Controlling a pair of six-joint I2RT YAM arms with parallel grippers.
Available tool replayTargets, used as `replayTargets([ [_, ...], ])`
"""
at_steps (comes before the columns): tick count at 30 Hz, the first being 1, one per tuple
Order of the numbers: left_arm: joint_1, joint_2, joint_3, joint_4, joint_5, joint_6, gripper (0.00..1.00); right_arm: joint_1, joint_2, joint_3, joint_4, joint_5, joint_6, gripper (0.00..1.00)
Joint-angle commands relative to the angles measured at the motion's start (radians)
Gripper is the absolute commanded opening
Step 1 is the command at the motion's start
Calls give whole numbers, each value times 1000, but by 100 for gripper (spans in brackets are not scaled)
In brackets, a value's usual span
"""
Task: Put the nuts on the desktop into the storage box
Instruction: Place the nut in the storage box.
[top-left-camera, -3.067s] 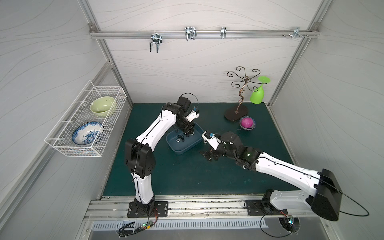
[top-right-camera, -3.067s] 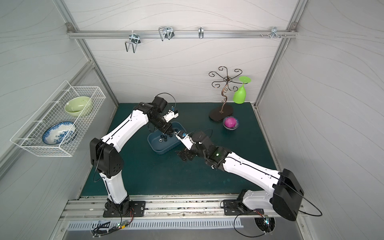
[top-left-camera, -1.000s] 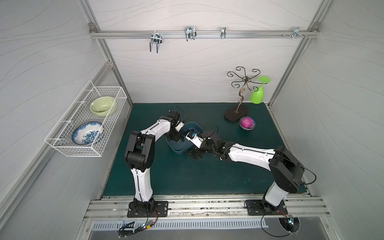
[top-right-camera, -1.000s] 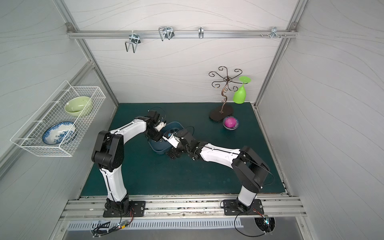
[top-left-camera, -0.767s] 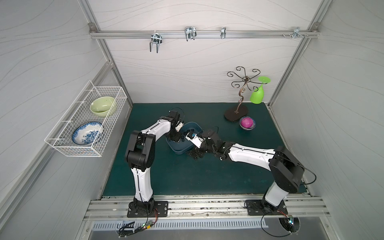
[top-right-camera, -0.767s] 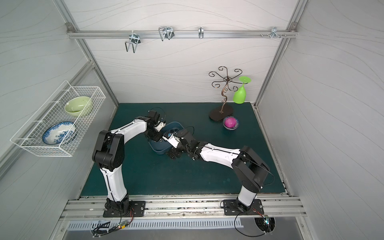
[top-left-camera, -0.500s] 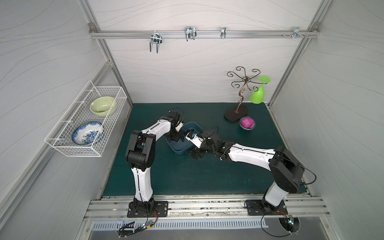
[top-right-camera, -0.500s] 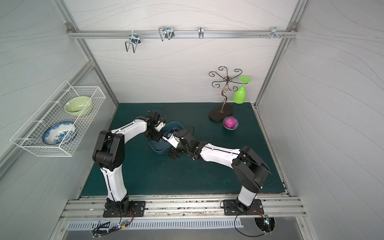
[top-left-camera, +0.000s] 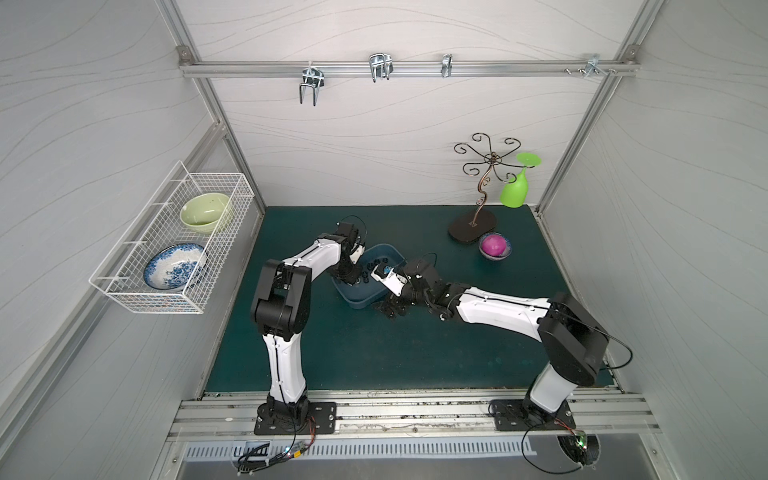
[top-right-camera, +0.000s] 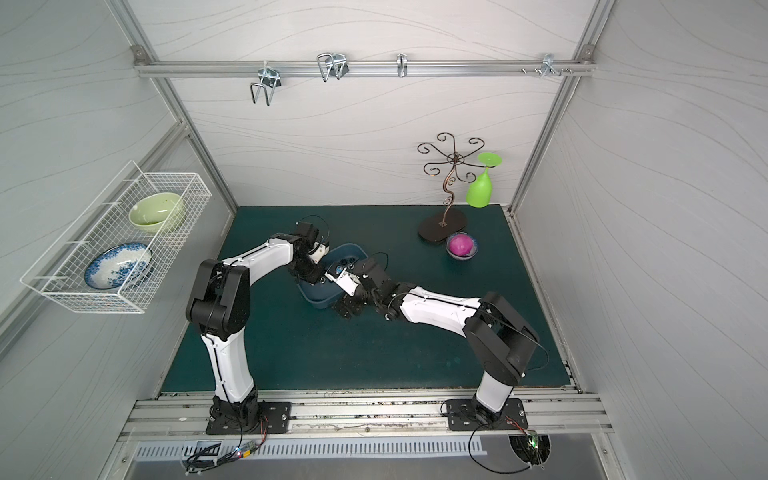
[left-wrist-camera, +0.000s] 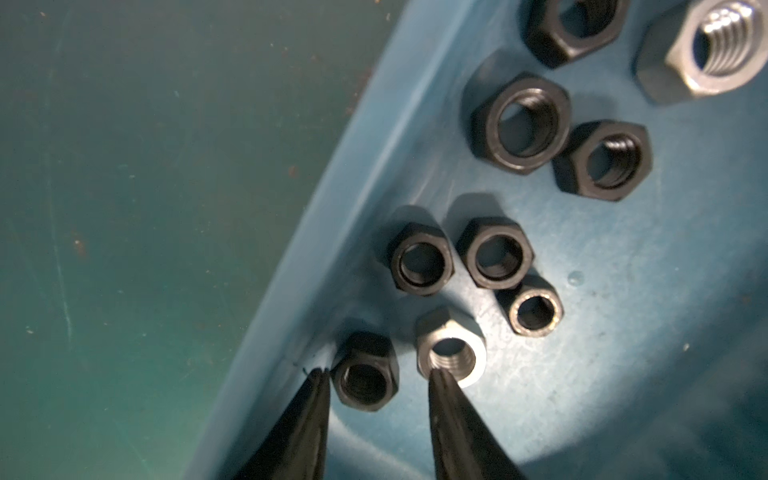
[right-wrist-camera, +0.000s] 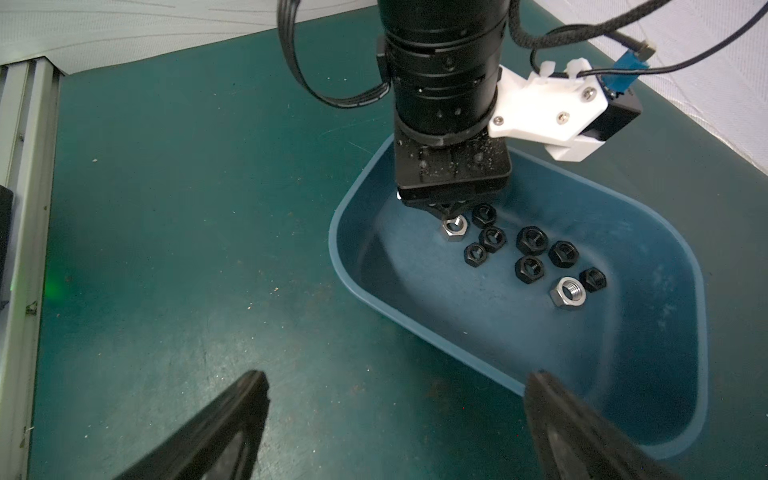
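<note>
The left gripper (left-wrist-camera: 378, 374), its arm bent down into the box (right-wrist-camera: 374, 266), stood parted about one of the nuts (right-wrist-camera: 530, 241) lying inside, while the right gripper (right-wrist-camera: 397, 376) hung wide-spread by the rim.

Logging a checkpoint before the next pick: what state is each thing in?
Blue-grey plastic storage box: upright, holding nuts.
Small hexagonal metal nuts: lying loose inside the box.
Left end effector: open, tips flanking a black nut on the box floor.
Right end effector: open, empty.
Green goblet: hanging upside down on the scrolled metal stand.
Magenta ball: resting in its small bowl.
</note>
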Motion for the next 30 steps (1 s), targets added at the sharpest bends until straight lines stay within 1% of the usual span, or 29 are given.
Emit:
replayTargets([
  [1,6,-17,6,16,-14,-10,44,-3,-25,-9,1,1,-6,99],
  [5,7,-50,17,-18,-7,-13,45,-4,-32,-12,-2,6,-8,99],
  [11,7,-184,1,-65,72,-26,47,-4,-52,-26,-16,12,-6,99],
  [15,12,-271,-6,-94,155,33,49,8,-82,23,-124,36,-32,99],
  [16,19,-298,-12,-93,192,42,50,10,-96,31,-143,39,-38,99],
  [17,27,-323,-18,-95,229,46,52,11,-112,34,-158,34,-40,99],
  [19,43,-377,-23,-97,292,58,66,10,-146,45,-198,37,-30,99],
  [20,45,-397,-24,-97,301,57,72,10,-157,58,-233,42,-19,99],
  [21,46,-424,-24,-102,305,58,79,11,-168,78,-276,59,-7,99],
  [22,47,-450,-21,-107,306,61,91,10,-177,98,-312,79,15,99],
  [23,47,-472,-19,-115,306,62,98,10,-189,111,-340,117,50,99],
  [24,48,-500,-17,-123,306,61,98,10,-204,122,-365,170,98,99],
  [27,51,-575,-13,-151,308,66,99,17,-254,163,-471,314,162,99],
  [30,53,-655,-18,-206,345,120,99,17,-299,204,-567,422,227,99],
])
